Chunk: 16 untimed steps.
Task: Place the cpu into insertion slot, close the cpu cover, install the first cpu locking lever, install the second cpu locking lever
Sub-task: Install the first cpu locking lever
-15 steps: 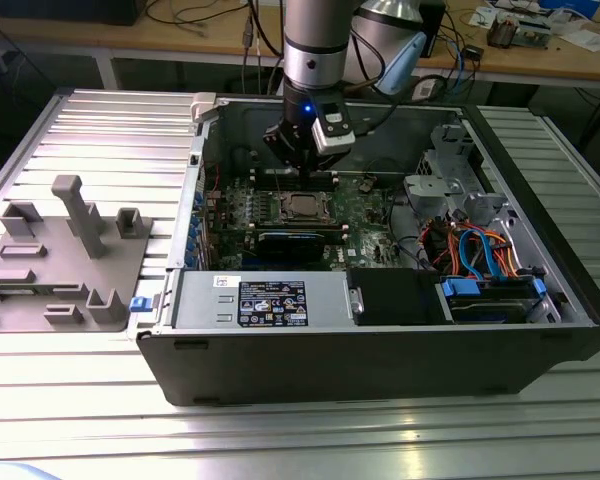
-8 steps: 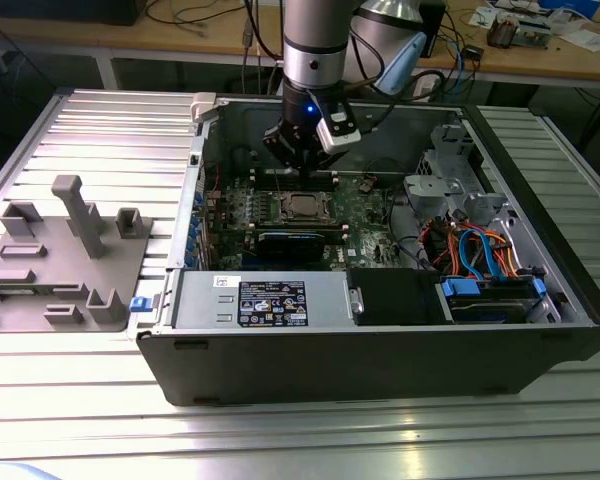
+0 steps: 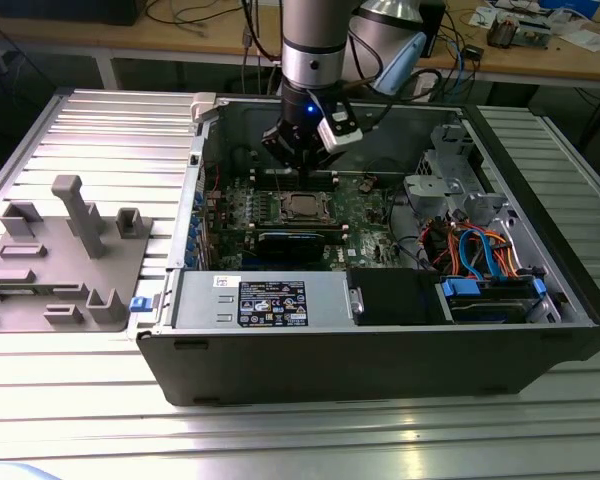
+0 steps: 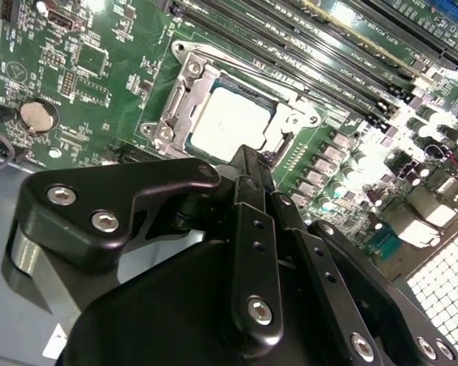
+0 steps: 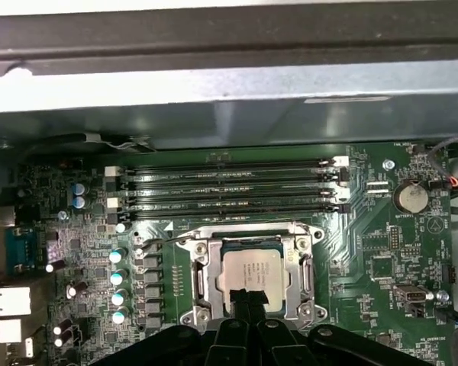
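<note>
One ribbed metal table (image 3: 80,140) carries everything, with a wooden bench (image 3: 200,40) at twelve o'clock in the exterior view. At nine o'clock of the open computer case (image 3: 380,360) we see a grey fixture tray (image 3: 60,250). Inside the case lie a green motherboard (image 3: 365,215), a power supply (image 3: 260,300) at six o'clock and blue and orange cables (image 3: 480,245) at three. The cpu (image 5: 251,272) sits in the insertion slot (image 4: 278,139) (the cpu cover (image 5: 201,278) lies down around it). The gripper (image 5: 248,296) hangs over it, fingers pressed together.
</note>
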### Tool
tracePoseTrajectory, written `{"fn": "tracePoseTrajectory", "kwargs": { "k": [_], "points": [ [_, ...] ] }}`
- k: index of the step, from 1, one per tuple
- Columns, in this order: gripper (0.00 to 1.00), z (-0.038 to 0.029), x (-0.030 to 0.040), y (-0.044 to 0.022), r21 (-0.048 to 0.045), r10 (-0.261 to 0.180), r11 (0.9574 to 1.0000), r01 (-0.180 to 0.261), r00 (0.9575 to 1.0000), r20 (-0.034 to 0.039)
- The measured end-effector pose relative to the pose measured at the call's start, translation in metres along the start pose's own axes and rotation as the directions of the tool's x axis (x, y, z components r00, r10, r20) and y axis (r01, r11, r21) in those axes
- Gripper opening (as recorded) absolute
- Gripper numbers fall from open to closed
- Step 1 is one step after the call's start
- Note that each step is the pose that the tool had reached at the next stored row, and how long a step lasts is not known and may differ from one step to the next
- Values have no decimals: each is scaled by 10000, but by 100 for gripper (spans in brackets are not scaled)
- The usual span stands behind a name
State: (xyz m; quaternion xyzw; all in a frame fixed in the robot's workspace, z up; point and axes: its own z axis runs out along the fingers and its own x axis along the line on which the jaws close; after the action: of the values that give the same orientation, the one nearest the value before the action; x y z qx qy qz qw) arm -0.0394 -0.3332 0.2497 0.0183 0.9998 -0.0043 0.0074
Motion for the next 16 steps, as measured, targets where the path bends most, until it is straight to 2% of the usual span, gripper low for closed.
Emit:
{"fn": "tracePoseTrajectory", "kwargs": {
  "k": [13,16],
  "points": [
    [11,-4,267,-10,-32,-106,9999,106,9999,111],
    [11,-5,348,-13,-38,-134,9999,134,9998,129]
  ]
}}
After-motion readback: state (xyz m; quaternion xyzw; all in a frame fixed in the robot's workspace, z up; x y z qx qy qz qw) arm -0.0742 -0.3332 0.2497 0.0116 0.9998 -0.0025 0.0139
